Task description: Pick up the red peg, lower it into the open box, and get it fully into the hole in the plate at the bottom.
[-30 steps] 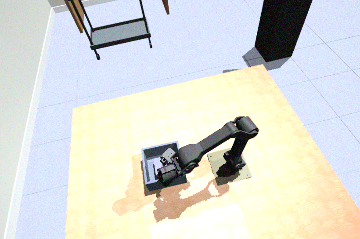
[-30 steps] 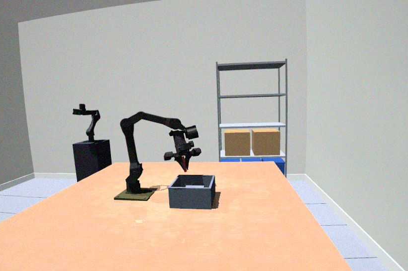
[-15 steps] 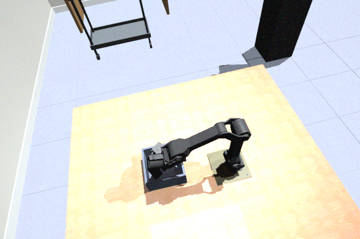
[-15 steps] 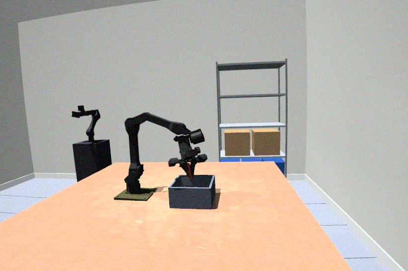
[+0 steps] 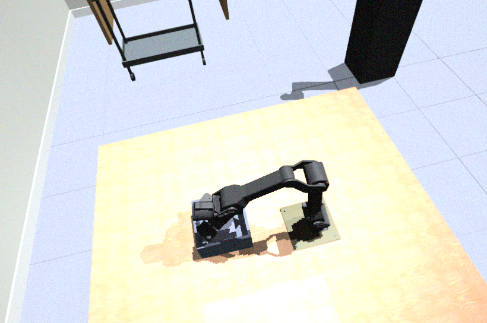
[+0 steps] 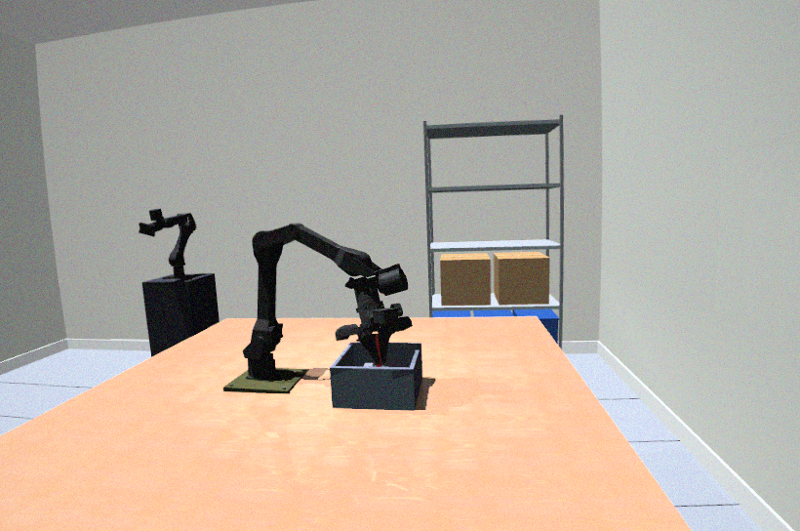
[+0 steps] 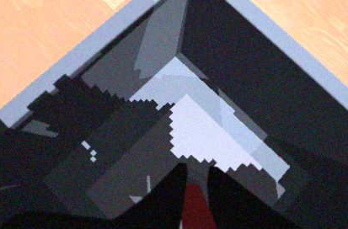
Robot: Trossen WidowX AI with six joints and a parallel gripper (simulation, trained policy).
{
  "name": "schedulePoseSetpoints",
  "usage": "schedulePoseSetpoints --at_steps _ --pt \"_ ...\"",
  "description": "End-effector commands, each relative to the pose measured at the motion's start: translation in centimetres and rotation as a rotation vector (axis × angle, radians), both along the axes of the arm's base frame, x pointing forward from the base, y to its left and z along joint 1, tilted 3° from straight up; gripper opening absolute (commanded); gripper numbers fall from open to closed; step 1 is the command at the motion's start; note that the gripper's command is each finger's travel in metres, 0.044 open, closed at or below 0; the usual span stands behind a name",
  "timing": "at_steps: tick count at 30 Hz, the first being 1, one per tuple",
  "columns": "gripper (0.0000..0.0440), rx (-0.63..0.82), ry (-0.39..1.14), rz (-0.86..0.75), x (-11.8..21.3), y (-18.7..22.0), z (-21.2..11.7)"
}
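Observation:
My gripper [image 6: 378,363] [image 7: 196,172] is shut on the red peg [image 6: 378,347] [image 7: 196,206]. In the exterior view its fingertips reach below the rim of the open dark box [image 5: 224,247] [image 6: 376,388] [image 7: 302,55], and the peg leans slightly. In the wrist view the pale plate [image 7: 197,135] lies at the box bottom, partly in shadow, and the fingers cover its near part. The hole is not visible, and the peg's lower end is hidden, so I cannot tell whether it touches the plate or sits in the hole. In the top view the arm hides the peg.
The box walls stand around the fingers. The arm's greenish base plate [image 5: 329,228] [image 6: 257,383] is beside the box on the wooden table [image 5: 156,163] [image 6: 376,469]. A shelf rack [image 6: 495,186], a wheeled cart [image 5: 162,43] and a second arm [image 6: 179,240] on a black pedestal stand beyond the table.

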State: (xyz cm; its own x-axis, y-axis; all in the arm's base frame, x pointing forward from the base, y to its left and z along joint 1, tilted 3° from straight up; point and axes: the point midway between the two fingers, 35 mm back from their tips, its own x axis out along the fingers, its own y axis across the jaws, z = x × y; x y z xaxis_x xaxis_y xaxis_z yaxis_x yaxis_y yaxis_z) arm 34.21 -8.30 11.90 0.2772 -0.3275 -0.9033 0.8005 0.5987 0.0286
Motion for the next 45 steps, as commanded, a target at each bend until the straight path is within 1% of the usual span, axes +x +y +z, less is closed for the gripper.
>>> schedulePoseSetpoints --at_steps 1,2,4,8,11,22,30,37,45 --pt "0.0008 0.019 0.039 0.043 -0.1 0.0 -1.4" --pt "0.002 0.023 0.047 0.053 -0.1 0.0 -1.7" --pt "0.0058 0.032 0.062 0.07 -0.1 0.0 -2.2" --pt "0.0157 0.053 0.081 0.082 0.1 -0.2 -2.7" --pt "0.0166 0.046 0.104 0.113 -0.1 -0.5 -2.7" --pt "0.0198 0.073 0.099 0.159 2.5 -0.9 0.5" --pt "0.0221 0.116 0.117 0.155 4.3 -0.7 2.4" --pt "0.023 0.155 0.145 0.134 5.7 -0.4 4.1" --pt "0.0237 0.202 0.201 0.096 6.6 0.4 5.8"
